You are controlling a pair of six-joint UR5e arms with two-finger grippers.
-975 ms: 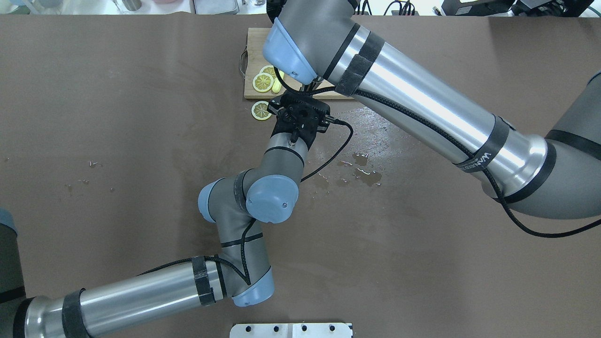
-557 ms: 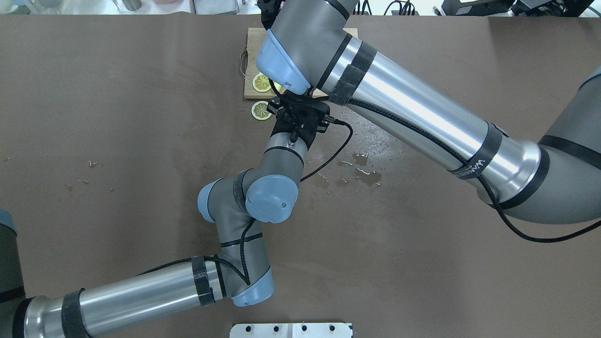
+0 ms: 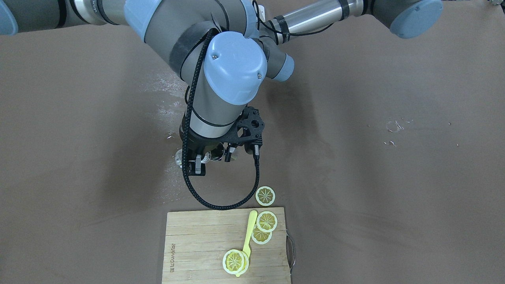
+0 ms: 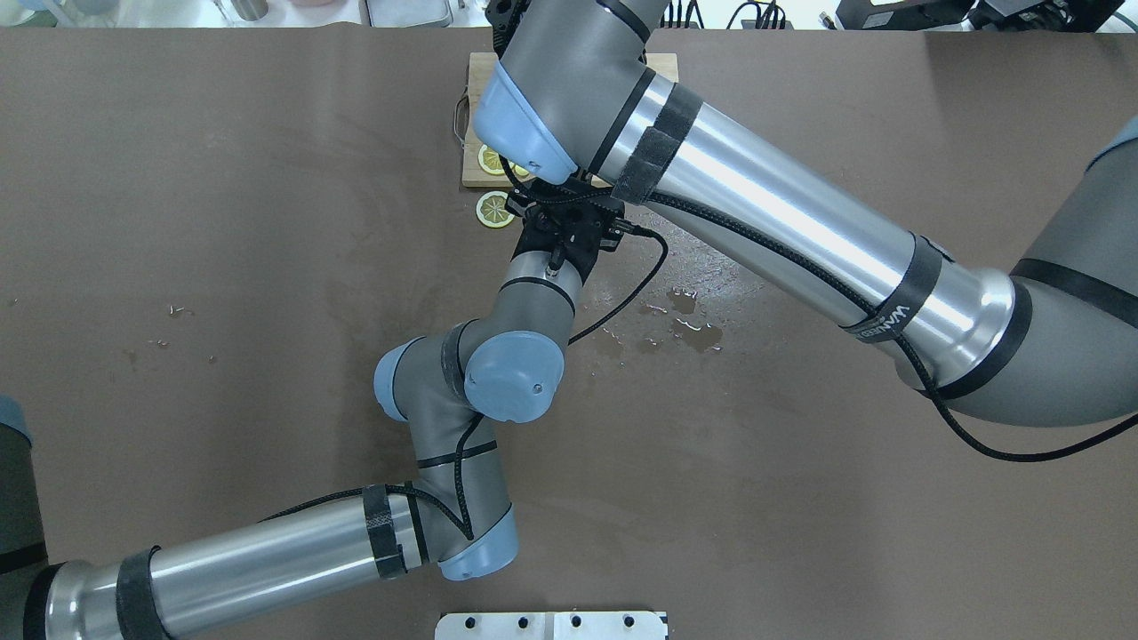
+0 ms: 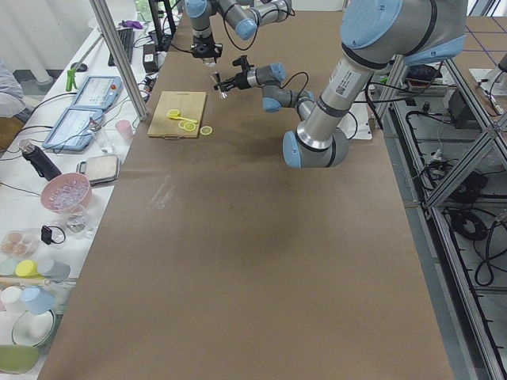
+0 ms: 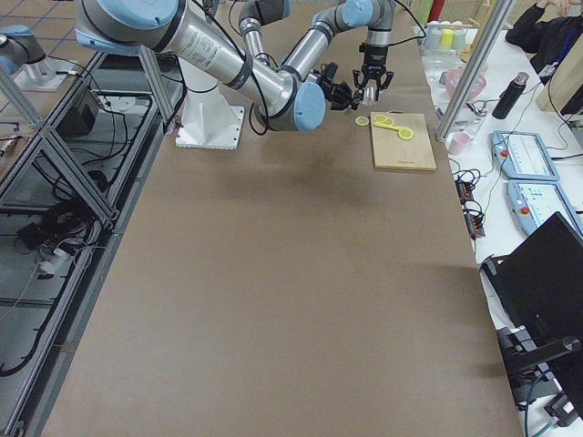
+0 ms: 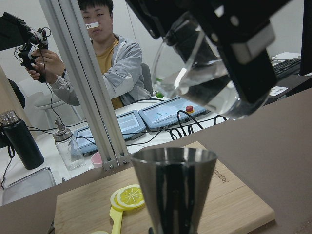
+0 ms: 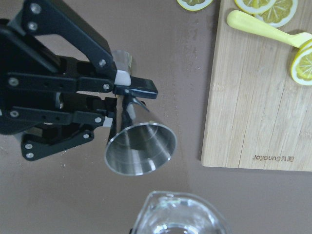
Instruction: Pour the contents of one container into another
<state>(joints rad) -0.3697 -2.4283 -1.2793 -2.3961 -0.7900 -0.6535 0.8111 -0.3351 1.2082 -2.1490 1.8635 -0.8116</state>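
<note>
A steel jigger (image 8: 140,148) stands upright in my left gripper (image 8: 124,102), which is shut on its narrow waist. The left wrist view shows the jigger's open mouth (image 7: 174,161) close in front. Just above and to its right hangs a clear glass pitcher (image 7: 204,78) with water in it, tilted with its lip towards the jigger. My right gripper (image 7: 204,53) is shut on this pitcher, one black finger on each side. No stream shows between the two. From overhead the right arm (image 4: 569,80) hides both vessels. The pitcher's rim (image 8: 180,214) lies above the jigger.
A wooden cutting board (image 3: 197,236) lies just beyond the grippers, with lemon slices (image 3: 267,221) and a yellow spoon (image 3: 248,232) on it. One slice (image 3: 265,196) lies off the board. Small puddles (image 4: 693,331) wet the table. A person (image 7: 112,73) sits behind a metal post (image 7: 83,83).
The right arm has swung left and farther over the board's corner, covering more of the lemon slices. The left arm has stayed put.
</note>
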